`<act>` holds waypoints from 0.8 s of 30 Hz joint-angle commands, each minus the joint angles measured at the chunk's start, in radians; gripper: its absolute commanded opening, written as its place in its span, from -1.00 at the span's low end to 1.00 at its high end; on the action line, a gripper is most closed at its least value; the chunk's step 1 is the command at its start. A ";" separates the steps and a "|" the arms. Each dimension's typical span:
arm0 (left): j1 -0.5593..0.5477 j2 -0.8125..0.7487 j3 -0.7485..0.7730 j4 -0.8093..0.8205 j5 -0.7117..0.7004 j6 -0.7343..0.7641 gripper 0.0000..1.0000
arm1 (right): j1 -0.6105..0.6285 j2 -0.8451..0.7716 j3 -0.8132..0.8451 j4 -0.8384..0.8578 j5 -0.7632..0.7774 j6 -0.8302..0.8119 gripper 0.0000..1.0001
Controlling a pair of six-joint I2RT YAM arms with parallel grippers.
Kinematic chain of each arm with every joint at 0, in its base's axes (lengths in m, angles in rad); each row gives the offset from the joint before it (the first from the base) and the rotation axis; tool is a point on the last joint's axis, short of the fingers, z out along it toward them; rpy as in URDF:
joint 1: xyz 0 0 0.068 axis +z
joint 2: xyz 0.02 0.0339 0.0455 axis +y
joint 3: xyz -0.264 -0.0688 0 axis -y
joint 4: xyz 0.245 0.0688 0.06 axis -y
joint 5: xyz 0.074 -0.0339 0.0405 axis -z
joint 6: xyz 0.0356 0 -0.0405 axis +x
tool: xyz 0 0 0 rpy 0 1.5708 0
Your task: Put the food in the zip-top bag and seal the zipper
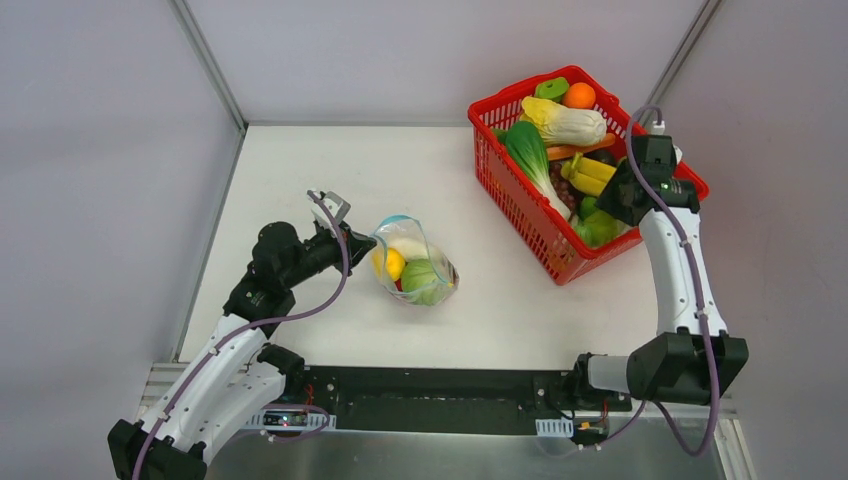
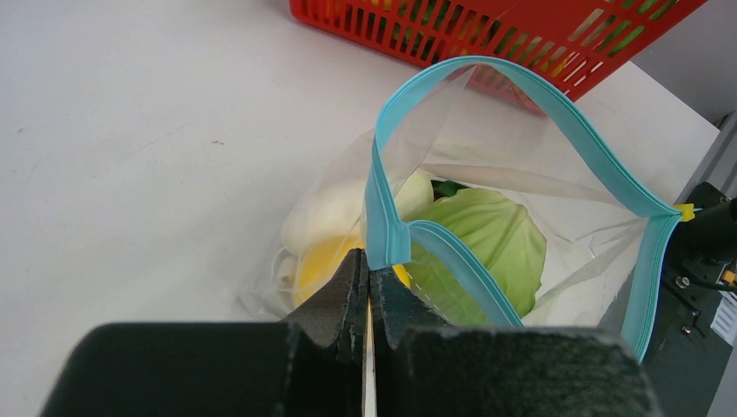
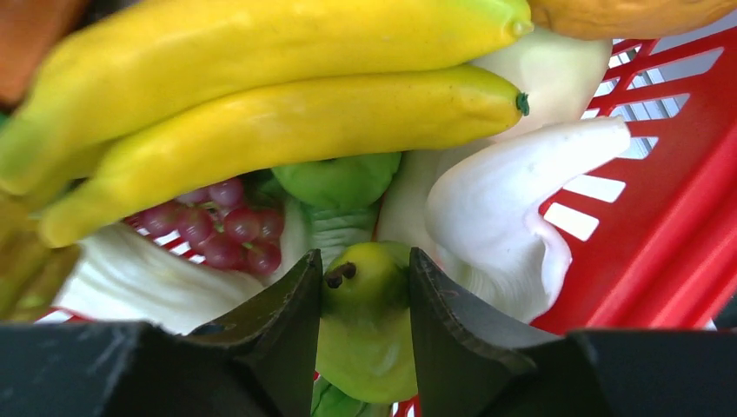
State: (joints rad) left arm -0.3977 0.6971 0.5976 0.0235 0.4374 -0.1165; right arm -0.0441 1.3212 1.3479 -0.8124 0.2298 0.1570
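The zip-top bag point(image 1: 415, 268) is seen lying on the white counter point(image 1: 330, 170), a little left of the middle of the top view. Its mouth is open. The teal zipper point(image 2: 521, 95) makes a wide loop in the upper right of the left wrist view. Several pieces of food can be seen inside the bag, packed close together: a white radish point(image 2: 330, 208), a yellow lemon point(image 2: 323, 261), a green cabbage point(image 2: 487, 234) and something red.

The left gripper point(image 2: 367, 269) is found at the bottom middle of its own view. Its jaws are pressed tight together on the edge of the bag, right where the zipper folds over.

The red basket point(image 1: 520, 200) is placed in the upper right of the top view, well apart from the bag, and it is piled with more toy food. The right gripper point(image 3: 365, 287) is reached down into it. Its jaws are set narrow with a yellow-green fruit point(image 3: 365, 321) caught between them, and both sides of the fruit look to be touched.

Just above the fruit two yellow bananas point(image 3: 287, 122) are laid across the frame. A bunch of red grapes point(image 3: 217, 230) is tucked under them at the left, and a white leafy piece point(image 3: 513, 208) is seen at the right.
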 commanded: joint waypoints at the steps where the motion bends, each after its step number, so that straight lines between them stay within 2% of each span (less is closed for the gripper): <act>1: 0.008 -0.007 0.041 0.026 0.002 0.005 -1.00 | 0.003 -0.105 0.049 0.029 -0.032 0.007 -0.67; 6: 0.008 -0.008 0.044 0.023 0.000 0.004 -1.00 | 0.003 -0.175 0.024 0.097 -0.032 0.002 -0.77; 9: 0.008 -0.008 0.047 0.024 0.004 0.002 -1.00 | 0.003 -0.236 -0.004 0.176 -0.097 0.020 -0.80; 14: 0.008 0.004 0.054 0.024 0.015 -0.001 -1.00 | 0.003 -0.367 -0.107 0.426 -0.425 0.118 -0.89; 17: 0.008 0.010 0.057 0.024 0.026 -0.006 -1.00 | 0.012 -0.359 -0.104 0.534 -0.656 0.204 -0.95; 20: 0.008 0.009 0.059 0.021 0.023 -0.007 -1.00 | 0.106 -0.334 -0.088 0.597 -0.754 0.239 -0.99; 24: 0.008 0.005 0.059 0.022 0.021 -0.011 -1.00 | 0.386 -0.300 -0.075 0.649 -0.685 0.139 -0.98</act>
State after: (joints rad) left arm -0.3977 0.7086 0.6094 0.0158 0.4385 -0.1177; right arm 0.1398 0.9936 1.2415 -0.2951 -0.3798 0.3321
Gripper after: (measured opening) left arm 0.008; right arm 0.391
